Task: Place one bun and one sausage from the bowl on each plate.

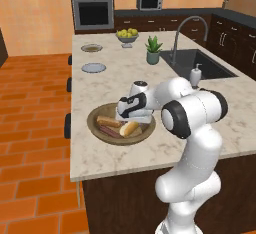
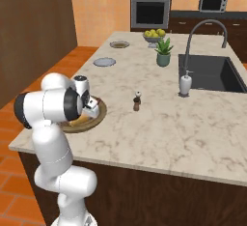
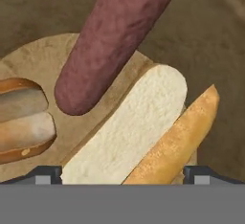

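A: Fingers?
B: Gripper [image 3: 122,173] jaws spread wide, nothing held, low over the wide olive-brown bowl [image 1: 95,126].
A: Contents?
B: Pale split bun [image 3: 129,127] sits between the fingertips; dark-red sausage [image 3: 112,41] just beyond; second golden bun [image 3: 21,117] off left.

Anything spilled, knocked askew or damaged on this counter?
Nothing stands out. Buns and sausages lie inside the bowl, both plates sit flat, and the plant and soap bottle stand upright.

Both base views look forward and down over the counter [image 1: 150,78] from behind; the hand view sits close above the bowl [image 3: 201,31].
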